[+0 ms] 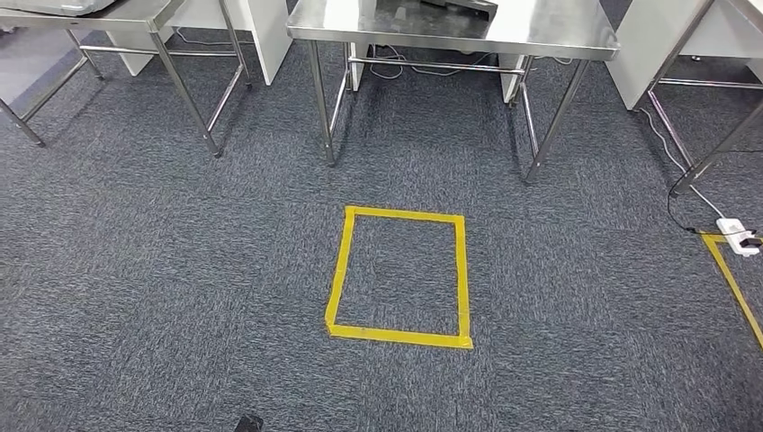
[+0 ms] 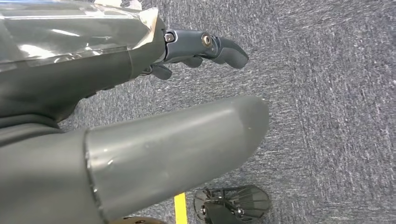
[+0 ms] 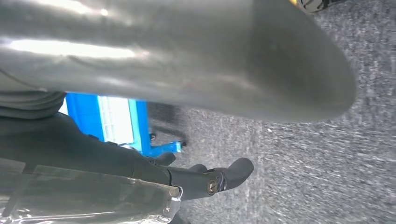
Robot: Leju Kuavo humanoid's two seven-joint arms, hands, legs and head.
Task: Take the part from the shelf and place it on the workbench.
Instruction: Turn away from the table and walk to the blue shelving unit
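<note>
Stage: judged early, a walking or turning phase; nothing carried, shelf not reached.
Left robot hand: hangs beside the body over grey carpet; thumb and dark fingers spread apart, nothing between them. Likely slack because no grasp is due yet.
Right robot hand: hangs likewise, fingers apart and empty, thumb large in the near field.
Part: not located; neither held nor lying on the floor, so presumably on the shelf.
Part heading and long axis: cannot tell.
Blue frame: stands on the carpet beyond the right robot hand, with white panels or bins; possibly the shelf or a cart, too blurred and cut off to say.
Tabletop: steel, on thin legs, straight ahead at the far edge of the head view; a dark object lies on it, cropped. Probably the workbench for the drop-off.
Second steel tabletop: far left, also cropped.
Yellow tape rectangle: on the carpet just before the centre tabletop; probably a standing mark, placed so arms reach the surface.
Second tape mark: at the right edge, partly visible, near a white power strip with a black cable.
</note>
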